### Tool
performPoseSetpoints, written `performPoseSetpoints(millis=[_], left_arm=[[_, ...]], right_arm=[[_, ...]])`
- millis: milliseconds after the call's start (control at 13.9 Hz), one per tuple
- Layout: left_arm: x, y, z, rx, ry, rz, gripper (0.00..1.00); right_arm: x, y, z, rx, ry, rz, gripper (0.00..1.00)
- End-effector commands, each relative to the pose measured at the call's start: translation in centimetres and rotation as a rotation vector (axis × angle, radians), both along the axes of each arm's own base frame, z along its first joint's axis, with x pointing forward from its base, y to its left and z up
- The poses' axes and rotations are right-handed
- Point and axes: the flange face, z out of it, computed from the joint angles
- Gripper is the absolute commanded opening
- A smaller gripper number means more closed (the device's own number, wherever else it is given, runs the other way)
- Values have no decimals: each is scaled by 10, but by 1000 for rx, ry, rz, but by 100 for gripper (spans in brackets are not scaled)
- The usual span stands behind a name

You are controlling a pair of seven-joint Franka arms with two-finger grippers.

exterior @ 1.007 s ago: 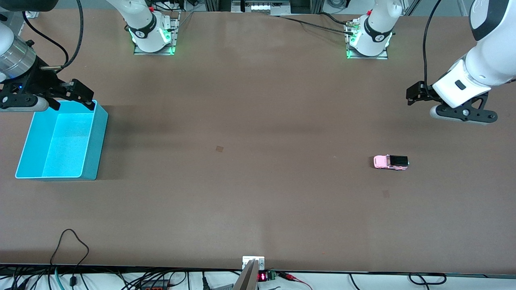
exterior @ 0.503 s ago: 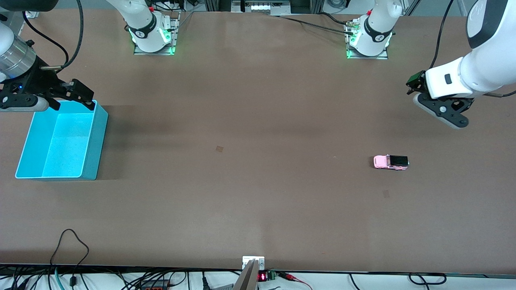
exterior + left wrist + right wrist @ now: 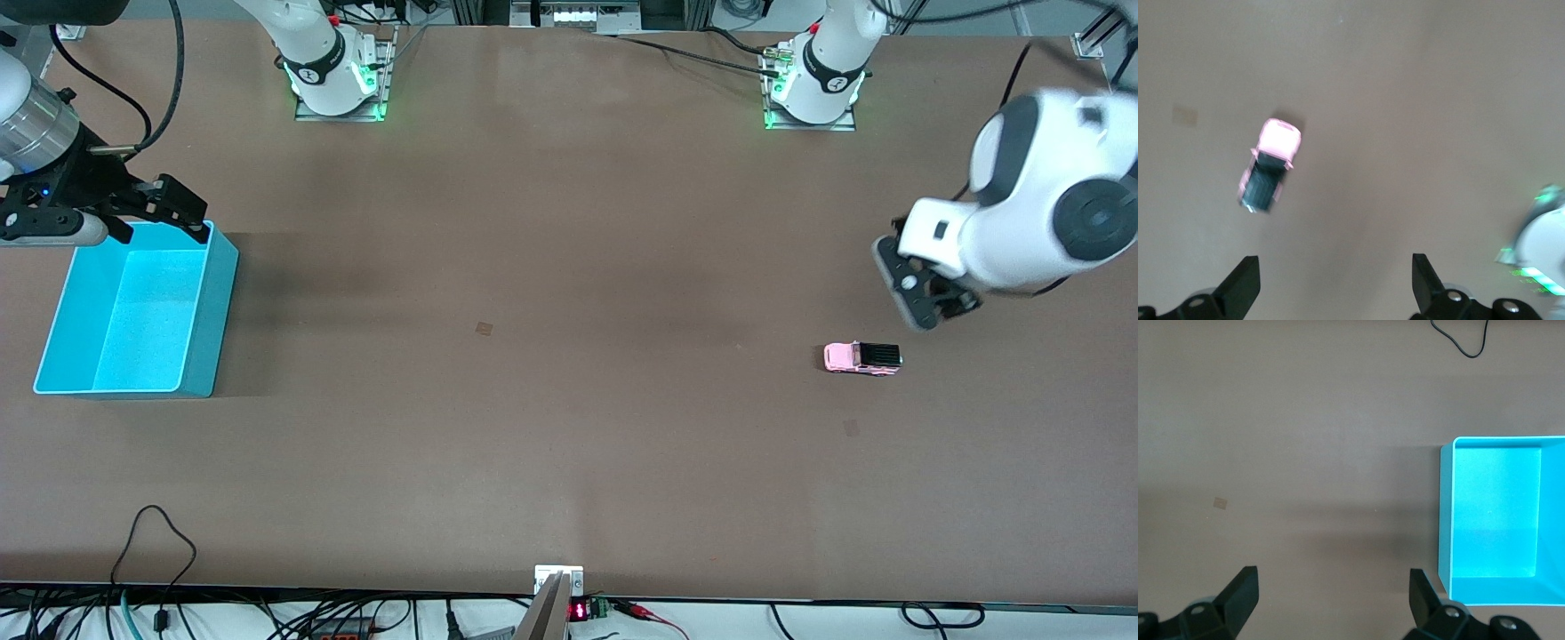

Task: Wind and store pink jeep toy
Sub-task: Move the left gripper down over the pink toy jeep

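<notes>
Pink jeep toy (image 3: 861, 357) sitting on table (image 3: 569, 444) toward left arm's end. Left gripper (image 3: 1335, 283) hanging just beside, fingers apart, probably lining up grab. Right gripper (image 3: 133, 218) waiting, fingers apart, over blue bin (image 3: 213, 302) corner for storing.

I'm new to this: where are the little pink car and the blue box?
pink jeep toy (image 3: 861, 357), front view, on its body's middle.
blue box (image 3: 197, 360), front view, on its outer side wall.
</notes>
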Motion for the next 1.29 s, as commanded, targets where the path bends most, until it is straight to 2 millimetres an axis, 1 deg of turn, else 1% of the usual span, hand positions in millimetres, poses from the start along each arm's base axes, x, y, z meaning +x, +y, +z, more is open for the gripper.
performPoseSetpoints(millis=[0, 72, 144, 216, 360, 432, 503, 575, 719, 791, 935, 1007, 1079, 1151, 1223], left_arm=[[8, 13, -45, -37, -56, -188, 100], [12, 19, -67, -36, -72, -234, 100], [15, 29, -83, -28, -93, -267, 100], [14, 35, -99, -35, -118, -301, 100], [11, 38, -129, -53, -168, -360, 100], [10, 43, -143, -58, -183, -359, 100], [11, 52, -154, -64, -206, -367, 100], [10, 55, -166, -71, -214, -385, 100], [10, 55, -183, -78, -219, -390, 100], [10, 54, -188, -80, -224, -391, 100], [1, 52, -198, -86, -240, -398, 99], [-4, 52, -203, -88, -248, -401, 93], [-7, 52, -207, -90, -262, -402, 79], [-7, 60, -208, -88, -273, -392, 63], [-7, 60, -207, -87, -274, -392, 49]], right_arm=[[0, 2, 5, -2, -7, -2, 100], [0, 2, 5, -2, -7, -2, 100], [0, 2, 5, -2, -7, -2, 100], [0, 2, 5, -2, -7, -2, 100], [0, 2, 5, -2, -7, -2, 100], [0, 2, 5, -2, -7, -2, 100], [0, 2, 5, -1, -9, -2, 100], [0, 2, 5, -1, -9, -2, 100], [0, 2, 5, -1, -9, -2, 100], [0, 2, 5, -1, -9, -2, 100], [0, 3, 5, -1, -9, 0, 100], [0, 3, 5, -1, -9, 0, 100], [0, 2, 5, -1, -9, -2, 100], [-1, 2, 6, -1, -10, -2, 100], [-1, 3, 6, -1, -10, 0, 100]])
